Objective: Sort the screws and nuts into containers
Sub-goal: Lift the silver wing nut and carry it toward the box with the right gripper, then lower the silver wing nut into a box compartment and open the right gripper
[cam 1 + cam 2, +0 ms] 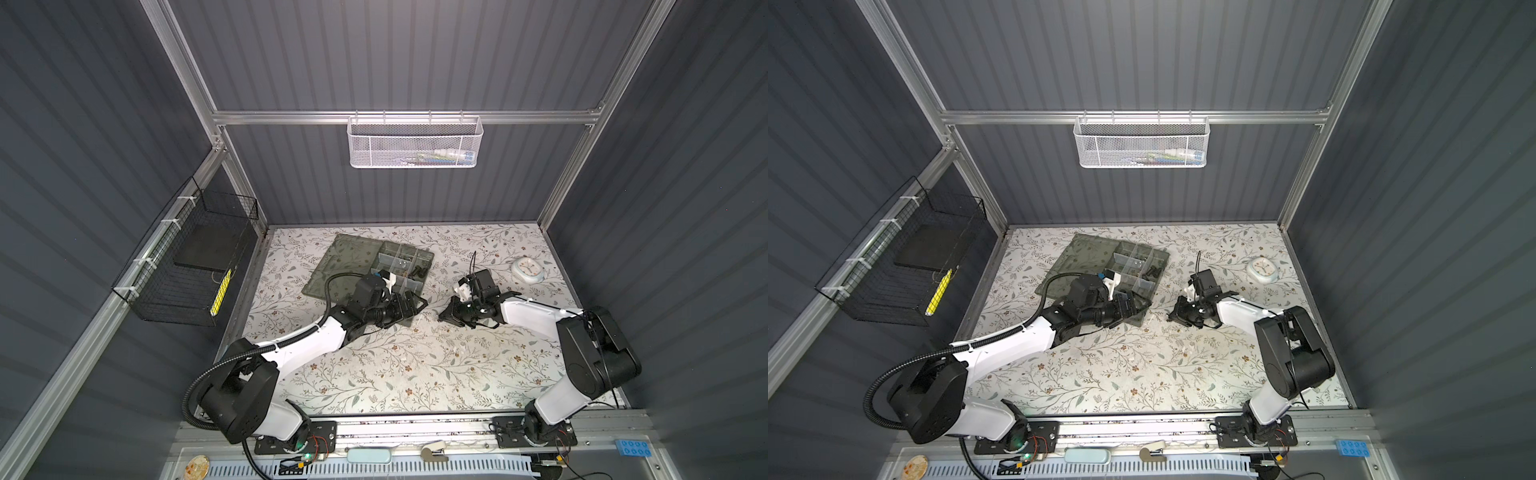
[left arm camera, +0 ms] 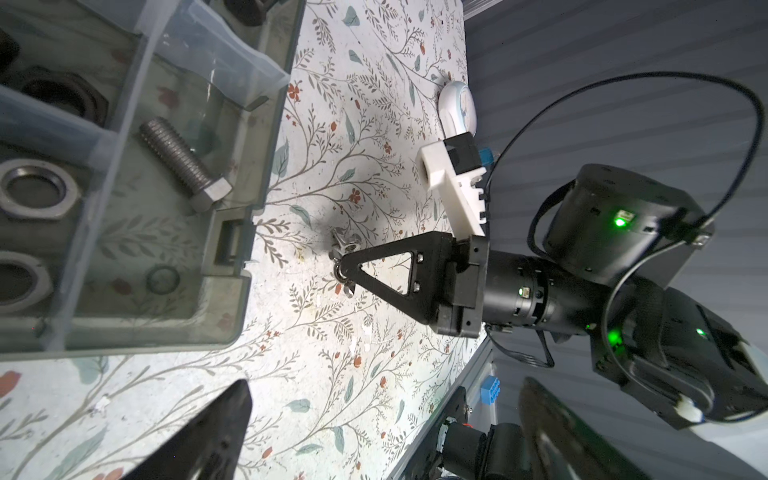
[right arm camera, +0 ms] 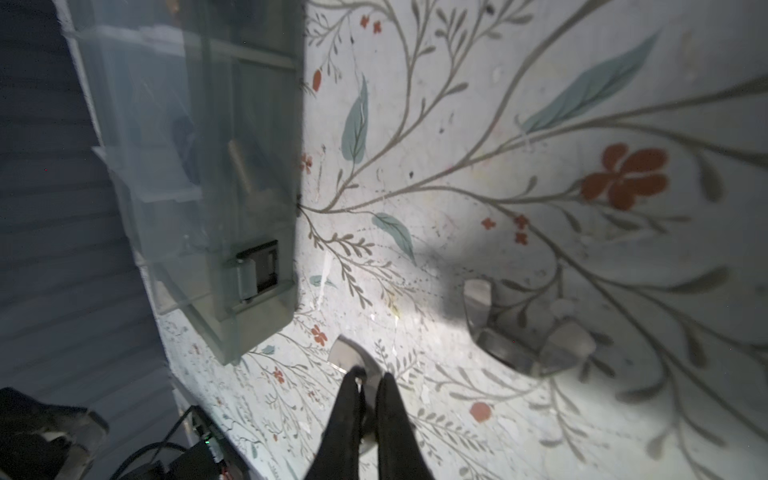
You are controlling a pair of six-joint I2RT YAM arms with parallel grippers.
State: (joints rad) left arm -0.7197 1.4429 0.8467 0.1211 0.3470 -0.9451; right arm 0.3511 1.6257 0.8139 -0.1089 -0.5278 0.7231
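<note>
Right wrist view: clamping right fingers (image 3: 347, 419) on a silver nut (image 3: 351, 359) on the worktop (image 3: 457, 187), likely bound for the box (image 3: 199, 124); left fingers (image 2: 216, 432) apart.

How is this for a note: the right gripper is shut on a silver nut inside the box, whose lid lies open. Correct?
Not quite. The nut is not inside the box; it is on the flowered table beside it, as the left wrist view shows. The rest holds: the right gripper is shut on it and the lid lies open.
</note>
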